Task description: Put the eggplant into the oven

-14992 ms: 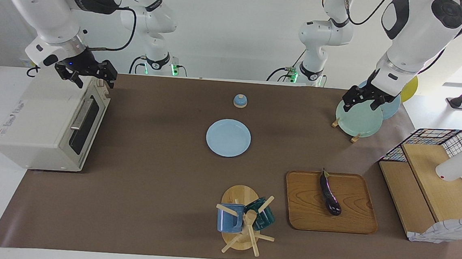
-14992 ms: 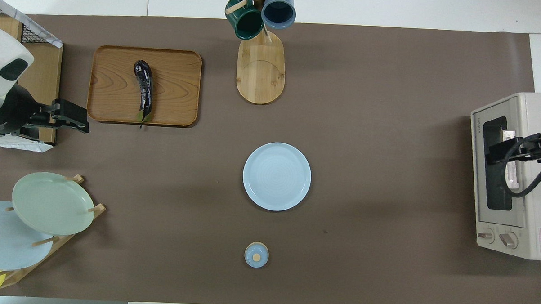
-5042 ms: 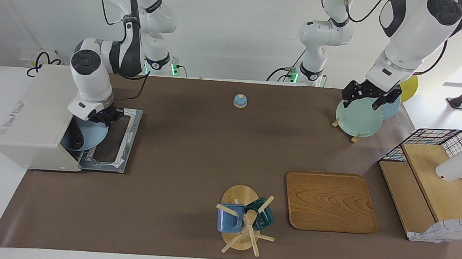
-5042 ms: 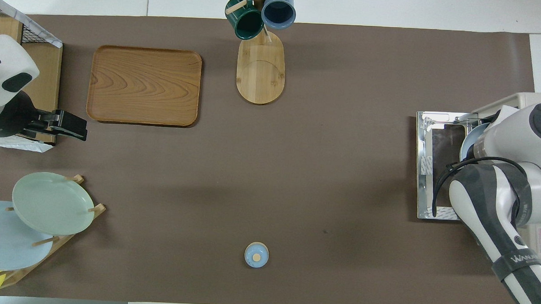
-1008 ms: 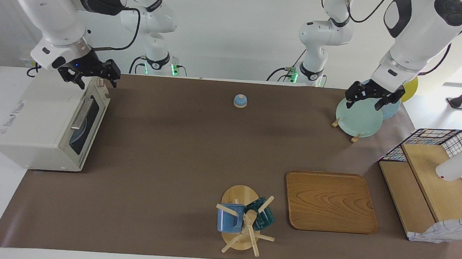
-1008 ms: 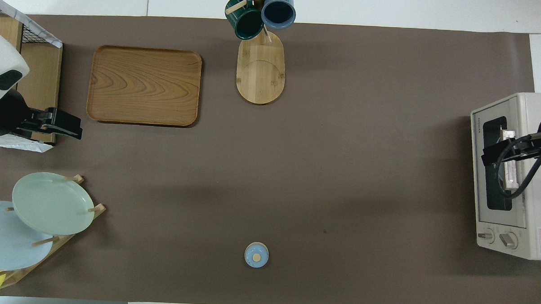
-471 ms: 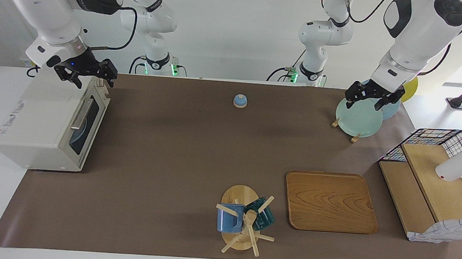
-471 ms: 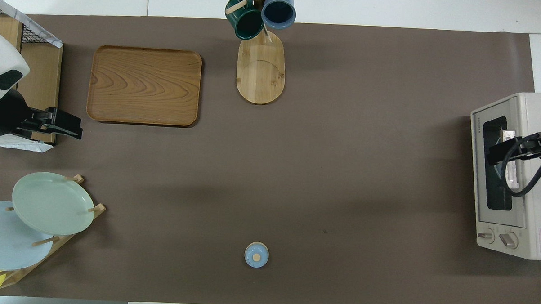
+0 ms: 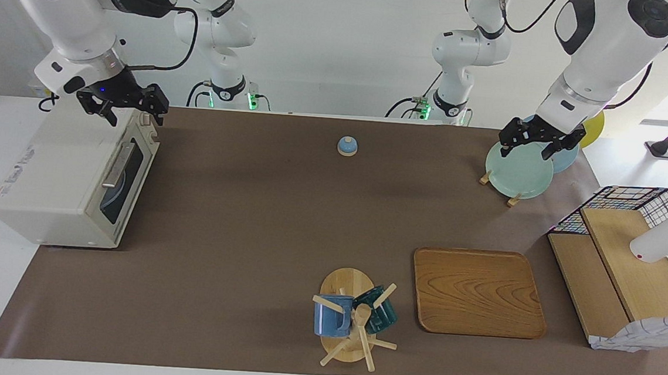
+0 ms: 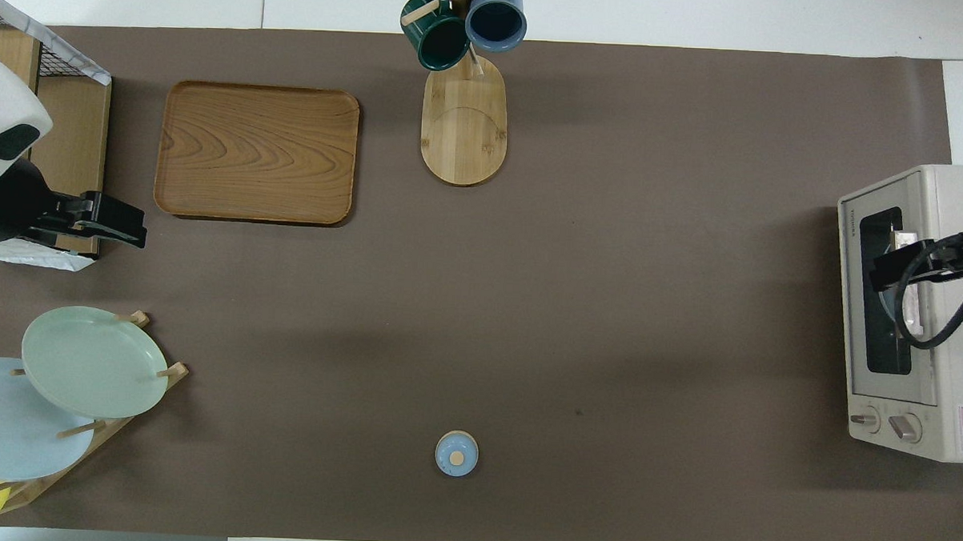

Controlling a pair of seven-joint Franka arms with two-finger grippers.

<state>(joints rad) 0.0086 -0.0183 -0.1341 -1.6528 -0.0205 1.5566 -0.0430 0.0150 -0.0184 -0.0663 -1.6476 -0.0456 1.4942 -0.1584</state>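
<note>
The cream-white oven (image 9: 58,174) stands at the right arm's end of the table, its glass door shut; it also shows in the overhead view (image 10: 928,318). A pale blue plate (image 9: 116,193) shows dimly through the door glass. The eggplant is out of view. My right gripper (image 9: 135,117) hangs open and empty over the oven's top front edge, and shows in the overhead view (image 10: 878,276) too. My left gripper (image 9: 527,151) hangs open and empty over the plate rack (image 9: 517,171), and waits.
A bare wooden tray (image 9: 479,292) lies toward the left arm's end. A mug tree (image 9: 354,318) with two mugs stands beside it. A small blue bell (image 9: 347,146) sits near the robots. A wire basket with wooden shelves (image 9: 628,261) stands at the left arm's end.
The eggplant and the blue plate have left the tray and the table's middle. The oven door, open five seconds ago, is shut. My right gripper has drifted slightly above the oven.
</note>
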